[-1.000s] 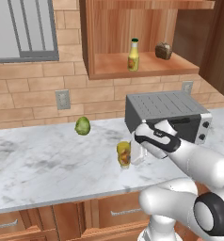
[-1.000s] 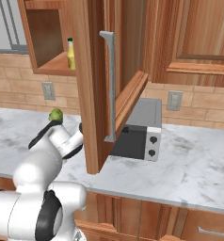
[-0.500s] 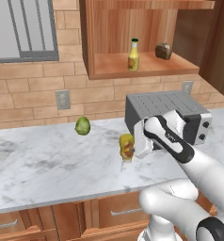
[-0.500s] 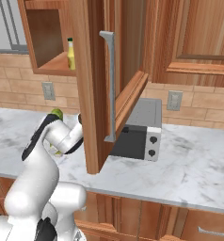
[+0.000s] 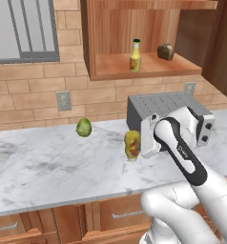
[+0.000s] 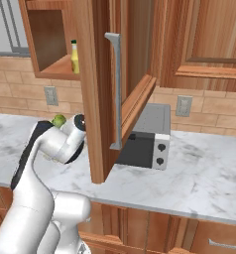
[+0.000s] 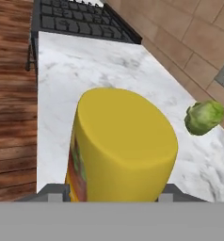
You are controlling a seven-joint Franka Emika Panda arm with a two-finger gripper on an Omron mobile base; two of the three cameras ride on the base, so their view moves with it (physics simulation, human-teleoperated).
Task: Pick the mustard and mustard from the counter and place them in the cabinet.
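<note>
Counter (image 5: 48, 171) runs wide w/ lots of bare marble to the left of the arm; pale front edge near the base. Cabinet (image 5: 134, 71) open above, shelf floor w/ free room left of the slim mustard bottle (image 5: 135, 55), which stands upright near mid-shelf; small dark lump (image 5: 166, 51) well to its right. Right base view adds the swung-out cabinet door (image 6: 102, 89) w/ long metal handle, hanging over the grey appliance (image 5: 170, 116) and crowding the arm's right side. Stubby mustard bottle (image 5: 132, 144) is upright, just left of the appliance, base at or just above the counter, can't tell which. Green ball (image 5: 84, 127) apart to its left, near the wall. Gripper (image 7: 113, 195) is partly open, jaws snug on both sides of the stubby bottle in hand view.
</note>
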